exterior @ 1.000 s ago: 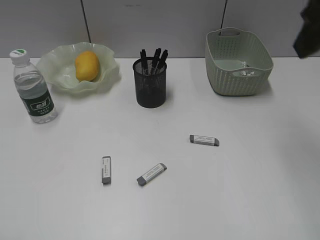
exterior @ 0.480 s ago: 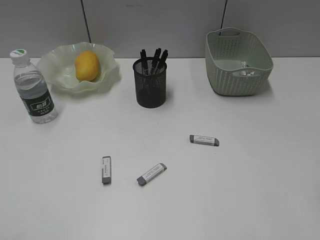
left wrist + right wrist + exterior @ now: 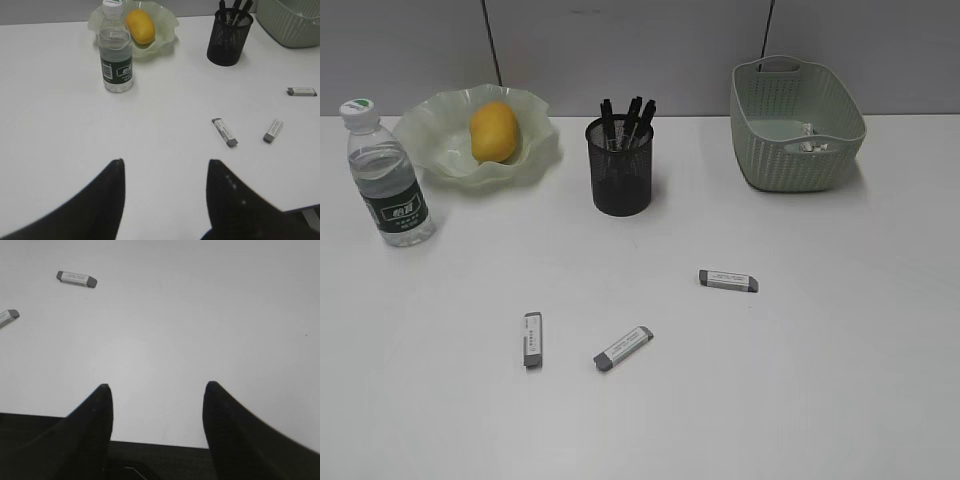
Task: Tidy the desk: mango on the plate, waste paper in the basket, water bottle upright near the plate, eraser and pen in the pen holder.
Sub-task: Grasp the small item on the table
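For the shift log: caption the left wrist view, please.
Open left gripper above the desk; bottle upright beside the plate; three erasers loose.

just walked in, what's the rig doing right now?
Desk tidy, mostly done. The mango sits in the plate, the water bottle stands upright beside it, pens are in the pen holder and waste paper lies in the basket. Three erasers lie loose on the desk. The left gripper and right gripper hover open over bare tabletop, holding nothing.
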